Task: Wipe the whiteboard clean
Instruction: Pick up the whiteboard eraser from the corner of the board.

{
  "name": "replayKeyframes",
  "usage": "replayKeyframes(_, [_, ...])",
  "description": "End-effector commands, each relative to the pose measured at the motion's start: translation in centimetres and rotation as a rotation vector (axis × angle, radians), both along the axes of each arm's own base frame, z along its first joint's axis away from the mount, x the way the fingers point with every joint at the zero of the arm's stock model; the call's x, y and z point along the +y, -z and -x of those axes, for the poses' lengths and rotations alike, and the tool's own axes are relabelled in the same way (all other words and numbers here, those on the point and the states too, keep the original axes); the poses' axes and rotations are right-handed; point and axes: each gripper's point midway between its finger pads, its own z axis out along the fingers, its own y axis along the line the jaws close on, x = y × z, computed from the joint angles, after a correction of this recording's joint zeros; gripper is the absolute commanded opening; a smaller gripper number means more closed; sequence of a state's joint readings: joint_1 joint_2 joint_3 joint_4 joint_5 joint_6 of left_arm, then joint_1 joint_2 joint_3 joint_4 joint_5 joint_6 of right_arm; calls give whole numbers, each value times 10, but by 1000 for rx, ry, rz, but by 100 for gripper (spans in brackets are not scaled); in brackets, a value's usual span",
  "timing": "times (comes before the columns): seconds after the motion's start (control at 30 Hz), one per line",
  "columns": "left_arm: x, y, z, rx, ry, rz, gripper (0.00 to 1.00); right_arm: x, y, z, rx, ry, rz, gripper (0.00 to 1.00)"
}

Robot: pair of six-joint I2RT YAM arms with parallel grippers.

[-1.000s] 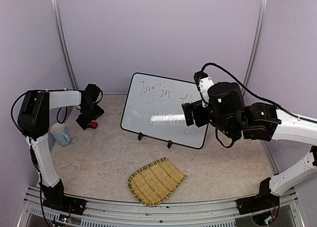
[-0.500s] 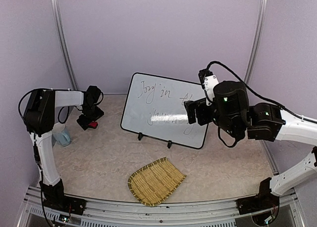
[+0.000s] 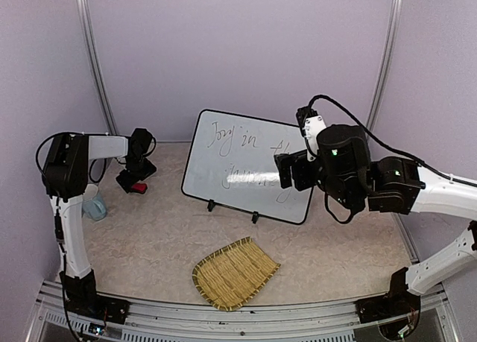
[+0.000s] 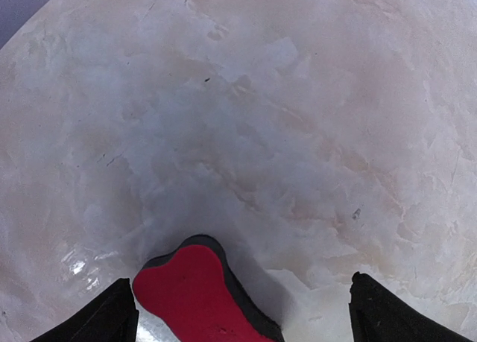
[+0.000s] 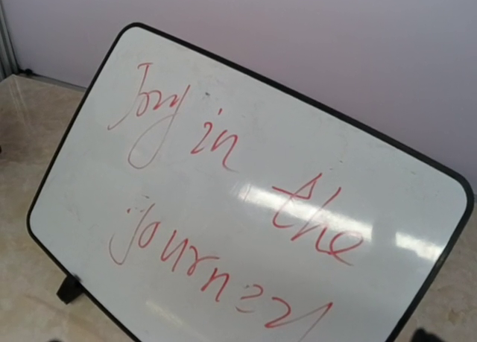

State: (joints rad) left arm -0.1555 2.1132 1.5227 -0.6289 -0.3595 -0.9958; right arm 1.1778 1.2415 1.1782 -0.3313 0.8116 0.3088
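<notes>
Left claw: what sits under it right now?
Under the left claw, a red, black-edged eraser lies on the table, between its open fingers. The eraser's near end runs out of the wrist view, unseen.

WHITEBOARD (image 3: 237,159), overhead view: right arm (image 3: 350,171) blocks the board's right end, hiding the ends of both written lines; rest of the script readable, though glare crosses the second line. Well left of the board, left jaws cover a red eraser (image 3: 139,187), only a sliver showing. Farther left, pale cup (image 3: 95,206) sits partly behind left arm (image 3: 68,208). Wrist views: board's bottom edge & last letters cropped; eraser cut off at frame bottom, left jaws visible as tips only.
</notes>
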Motion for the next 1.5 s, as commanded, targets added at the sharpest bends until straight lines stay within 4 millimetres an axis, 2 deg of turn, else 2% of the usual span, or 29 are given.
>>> replayKeyframes(0.0, [8,5,-11,8,10,-48,96,4,0,0,0,0,-12,100])
replayKeyframes(0.33, [2,-6,-31,-58,54,-55,96,9,0,-1,1,-11,-13,100])
replayKeyframes(0.47, [-11,-11,-41,-77,112,-65,95,13,0,-3,2,-12,-2,100])
replayKeyframes(0.63, [-34,-6,-44,-75,178,-25,94,15,0,-4,-1,-15,6,100])
replayKeyframes(0.7, [-40,-11,-45,-82,196,-35,94,15,-1,-5,-3,-15,8,100])
replayKeyframes(0.8, [-37,-23,-43,-83,203,-89,94,15,-2,-5,-5,-14,12,100])
replayKeyframes(0.97, [-20,-44,-36,-100,204,-144,95,15,5,-6,6,-14,11,100])
replayKeyframes(1.2, [-26,-73,-30,-169,326,-165,95,19,12,-7,19,-24,18,100])
replayKeyframes(1.47, [-24,-54,-15,-61,409,-188,94,17,15,-6,26,-26,9,100])
